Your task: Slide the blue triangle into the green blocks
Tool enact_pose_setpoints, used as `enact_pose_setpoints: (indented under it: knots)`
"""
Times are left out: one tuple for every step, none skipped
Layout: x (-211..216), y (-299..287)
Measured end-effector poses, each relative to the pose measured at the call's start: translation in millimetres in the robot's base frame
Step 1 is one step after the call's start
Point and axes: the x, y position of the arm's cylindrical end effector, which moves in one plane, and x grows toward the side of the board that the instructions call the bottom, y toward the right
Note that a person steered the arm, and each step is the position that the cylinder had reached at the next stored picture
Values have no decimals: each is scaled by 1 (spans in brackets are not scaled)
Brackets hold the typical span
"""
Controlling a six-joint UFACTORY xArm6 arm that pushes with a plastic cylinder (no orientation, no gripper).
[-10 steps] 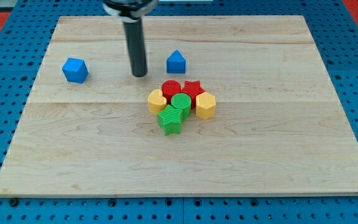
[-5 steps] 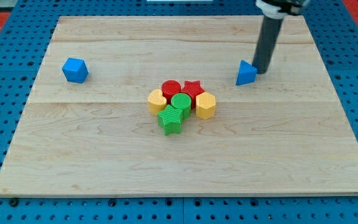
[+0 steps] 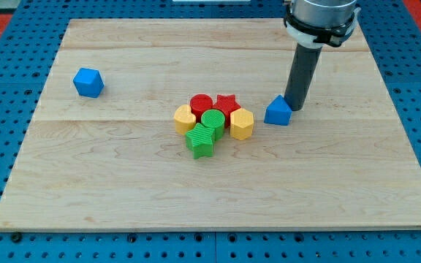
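On the wooden bench (image 3: pixel 123 190), a tight cluster is seen near the centre: a green star block (image 3: pixel 201 141) nearest the view's bottom, a green cylinder (image 3: pixel 213 121) touching it, flanked by a yellow block (image 3: pixel 185 117) and a yellow hexagon (image 3: pixel 242 123), with a red cylinder (image 3: pixel 201 104) and red star (image 3: pixel 227 104) behind. The blue triangle (image 3: pixel 278 111) is placed to the view's right of the cluster, near the yellow hexagon but apart from it, and my tip (image 3: pixel 294 108) is set against its upper right side; no pincer is fitted, and nothing is held. A blue cube-like block (image 3: pixel 88 82) is seen well apart at the view's upper left.

Arm's upper body cut off by the view's top edge. Green cylinder (image 3: pixel 213 120) partly hides the red cylinder (image 3: pixel 201 103) and red star (image 3: pixel 227 104) behind it; green star (image 3: pixel 201 140) overlaps the yellow block (image 3: pixel 184 117), shape unclear
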Motion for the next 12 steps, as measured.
enact_pose_setpoints:
  knots:
    - [-3,-36]
    - [17,-2]
    - [34,5]
    - [45,-24]
    - [25,-22]
    - [11,-50]
    - [44,-52]
    - [79,-32]
    - [111,-16]
    - [116,-39]
    - [103,12]
    - [80,-18]
